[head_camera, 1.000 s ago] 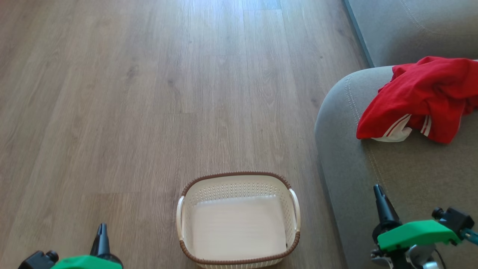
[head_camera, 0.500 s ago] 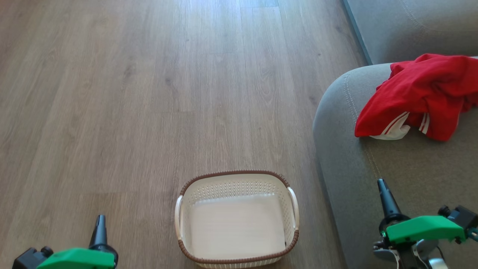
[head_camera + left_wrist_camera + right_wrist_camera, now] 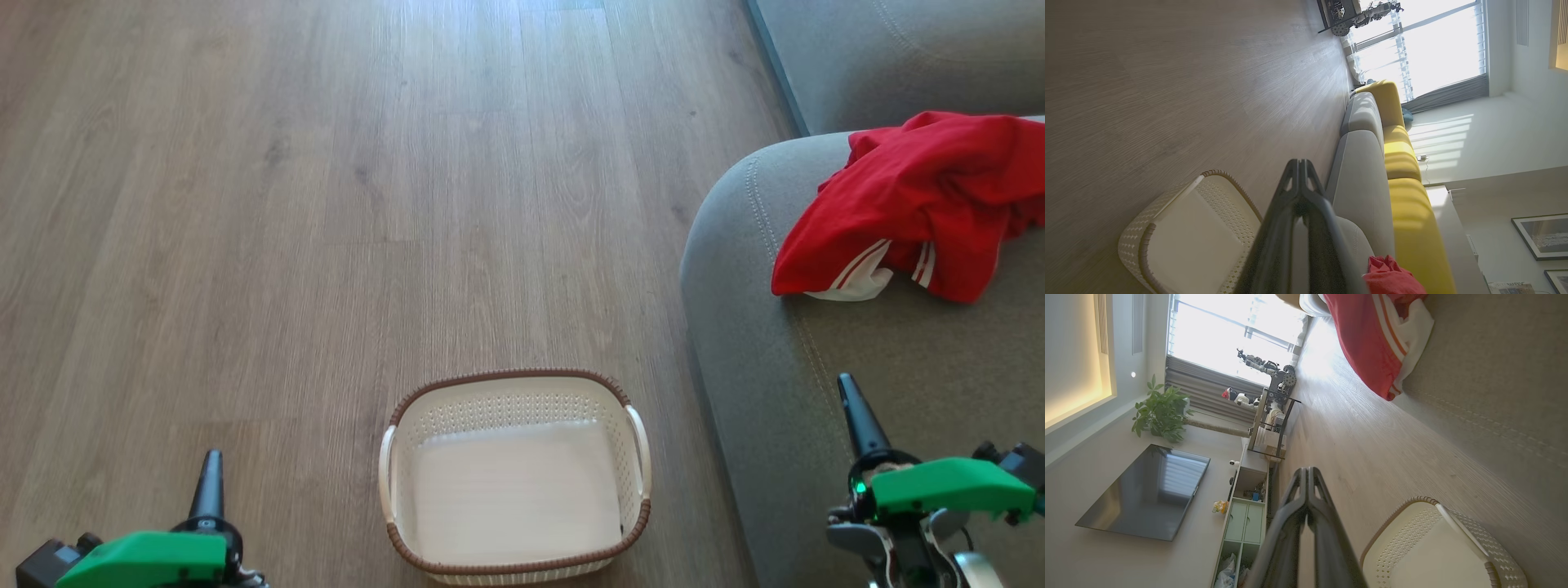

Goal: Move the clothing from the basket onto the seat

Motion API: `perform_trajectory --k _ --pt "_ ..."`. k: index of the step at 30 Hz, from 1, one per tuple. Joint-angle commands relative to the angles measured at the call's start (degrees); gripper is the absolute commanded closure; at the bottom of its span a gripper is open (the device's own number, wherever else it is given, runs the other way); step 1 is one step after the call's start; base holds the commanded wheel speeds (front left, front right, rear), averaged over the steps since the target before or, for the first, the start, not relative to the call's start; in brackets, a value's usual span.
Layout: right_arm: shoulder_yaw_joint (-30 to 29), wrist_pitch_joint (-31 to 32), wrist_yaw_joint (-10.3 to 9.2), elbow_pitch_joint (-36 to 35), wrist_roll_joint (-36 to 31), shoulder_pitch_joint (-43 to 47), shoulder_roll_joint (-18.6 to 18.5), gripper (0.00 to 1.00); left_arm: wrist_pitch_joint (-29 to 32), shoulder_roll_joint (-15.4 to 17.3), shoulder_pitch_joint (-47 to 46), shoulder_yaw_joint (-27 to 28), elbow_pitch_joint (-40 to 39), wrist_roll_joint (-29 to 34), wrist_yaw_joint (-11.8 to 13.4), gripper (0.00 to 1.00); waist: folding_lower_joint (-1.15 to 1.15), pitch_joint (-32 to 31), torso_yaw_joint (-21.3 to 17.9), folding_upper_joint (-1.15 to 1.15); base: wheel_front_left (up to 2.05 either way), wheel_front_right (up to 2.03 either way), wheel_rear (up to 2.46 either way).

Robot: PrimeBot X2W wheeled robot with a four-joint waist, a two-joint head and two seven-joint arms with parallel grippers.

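Head view: cream perforated basket (image 3: 506, 404) w/ brown braided rim, empty, on the wood floor (image 3: 326, 204) just left of the grey seat (image 3: 857, 359). Red garment (image 3: 906, 204), white-striped, lies crumpled on the seat. Left tool (image 3: 210, 465) and right tool (image 3: 849, 392) are closed, nothing held.
Left wrist view: tool (image 3: 1299, 169) fingers pressed together over the basket (image 3: 1224, 200).
Right wrist view: same, garment (image 3: 1367, 347) on the seat.

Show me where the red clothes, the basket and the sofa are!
red clothing (image 3: 914, 204), head view, middle of the crumpled red fabric.
basket (image 3: 506, 406), head view, its far perforated wall.
seat (image 3: 898, 359), head view, bare grey cushion near the clothing.
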Motion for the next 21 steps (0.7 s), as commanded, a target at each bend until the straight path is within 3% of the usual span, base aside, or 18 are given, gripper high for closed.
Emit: perform_trajectory --k 1,21 --pt "0.6 0.5 0.00 -2.3 1.7 -3.5 -1.1 1.00 0.6 0.1 -2.7 2.7 -2.1 -1.1 -0.6 1.00 0.00 0.0 0.0 0.00 0.00 0.00 0.00" --pt "1.2 1.8 -0.01 -3.0 16.4 -5.1 -2.8 1.00 3.8 -2.9 -4.5 7.8 -2.7 -10.0 -4.0 1.00 0.00 0.6 -0.7 0.00 0.00 0.00 0.00"
